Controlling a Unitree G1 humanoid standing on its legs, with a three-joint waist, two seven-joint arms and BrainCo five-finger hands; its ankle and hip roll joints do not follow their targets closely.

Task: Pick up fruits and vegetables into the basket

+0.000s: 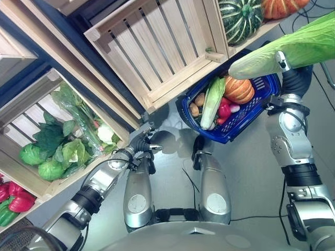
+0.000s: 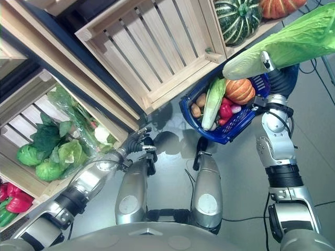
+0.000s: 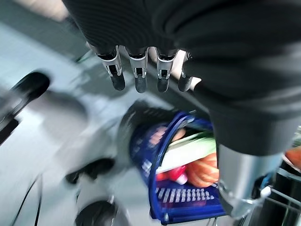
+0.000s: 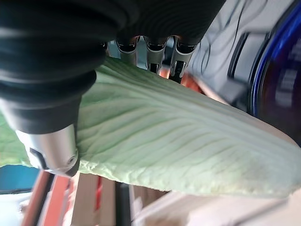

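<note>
Fingers on my left hand point(image 3: 141, 70) hang straight and relaxed with nothing in them; in the left eye view that hand sits low at the centre-left, just below the crate shelving, on the move. Starting at the far left, the lower crate point(image 1: 31, 183) holds round green cabbages point(image 1: 51, 169) and loose leafy greens point(image 1: 78, 120), with red peppers point(image 1: 15, 201) in the next bin down. Moving across, the big slatted crate point(image 1: 157, 47) in the middle has nothing I can see inside it. Further right, the blue basket point(image 1: 246, 117) sits on the floor just below that crate's corner, already carrying a pale cabbage laid lengthwise, an orange pumpkin point(image 1: 239, 89), a red pepper and some brown potatoes. Above it on the shelf are a striped green squash point(image 1: 239, 18) and another orange pumpkin point(image 1: 280, 6).

On the right, my right hand point(image 4: 155, 52) has its fingers and thumb curled round a long napa cabbage point(image 1: 293, 52), which it holds in the air directly above the basket's far rim, tilted with its pale stem end pointing toward the crates.

I judge this as the carry-and-place step for that cabbage. The next move calls for lowering it into the basket beside the one already there, angling it to fit along the length before I loosen the grip.
</note>
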